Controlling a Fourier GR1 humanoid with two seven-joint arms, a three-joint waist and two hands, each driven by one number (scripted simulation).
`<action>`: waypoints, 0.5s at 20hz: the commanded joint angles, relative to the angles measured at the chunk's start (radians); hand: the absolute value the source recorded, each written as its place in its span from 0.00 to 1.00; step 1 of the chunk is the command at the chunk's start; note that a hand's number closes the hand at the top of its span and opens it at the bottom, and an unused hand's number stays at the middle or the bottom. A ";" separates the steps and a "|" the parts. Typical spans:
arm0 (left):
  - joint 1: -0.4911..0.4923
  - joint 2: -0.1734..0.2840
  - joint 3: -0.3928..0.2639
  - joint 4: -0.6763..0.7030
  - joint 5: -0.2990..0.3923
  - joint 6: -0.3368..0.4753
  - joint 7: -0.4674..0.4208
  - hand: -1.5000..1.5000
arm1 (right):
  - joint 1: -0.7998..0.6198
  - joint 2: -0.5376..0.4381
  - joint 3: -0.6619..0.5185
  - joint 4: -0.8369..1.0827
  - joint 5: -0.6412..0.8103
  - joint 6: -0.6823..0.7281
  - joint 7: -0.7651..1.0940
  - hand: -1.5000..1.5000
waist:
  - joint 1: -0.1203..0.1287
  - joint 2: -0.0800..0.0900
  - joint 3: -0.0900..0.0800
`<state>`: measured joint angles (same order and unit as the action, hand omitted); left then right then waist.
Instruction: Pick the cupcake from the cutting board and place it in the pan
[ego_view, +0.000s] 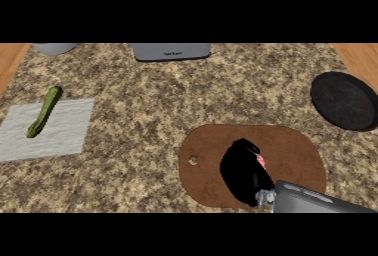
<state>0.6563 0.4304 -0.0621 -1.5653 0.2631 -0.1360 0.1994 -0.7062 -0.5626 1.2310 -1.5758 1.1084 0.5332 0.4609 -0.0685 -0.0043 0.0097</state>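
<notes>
A brown cutting board (295, 150) lies on the granite counter at the lower right. My right hand (242, 172) is over the middle of the board, its fingers curled round the cupcake (260, 160), of which only a small pink and white sliver shows at the hand's right edge. The black round pan (343, 101) sits at the right edge of the counter, beyond the board and apart from the hand. My left hand does not appear in the head view.
A green cucumber-like vegetable (44, 112) lies across the far edge of a pale grey cloth (63, 135) at the left. A grey appliance (171, 51) and a grey bowl (53, 48) stand at the far edge.
</notes>
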 joint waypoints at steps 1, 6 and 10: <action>-0.217 -0.140 -0.029 -0.153 0.073 0.002 -0.118 0.50 | 0.108 0.001 -0.113 -0.006 -0.093 -0.103 0.031 1.00 | -0.085 -0.007 -0.005; -0.149 -0.130 0.028 -0.153 0.094 -0.007 -0.135 0.50 | 0.273 0.039 -0.292 -0.018 -0.265 -0.244 0.074 1.00 | -0.163 -0.011 0.002; -0.132 -0.145 0.032 -0.154 0.086 -0.013 -0.150 0.50 | 0.300 0.041 -0.393 -0.058 -0.280 -0.371 0.103 1.00 | -0.165 -0.028 -0.002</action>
<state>0.7636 0.3914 -0.0078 -1.5548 0.2855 -0.1537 0.1582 -0.4526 -0.5300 0.9328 -1.6043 0.8712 0.2665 0.5404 -0.1867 -0.0147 0.0176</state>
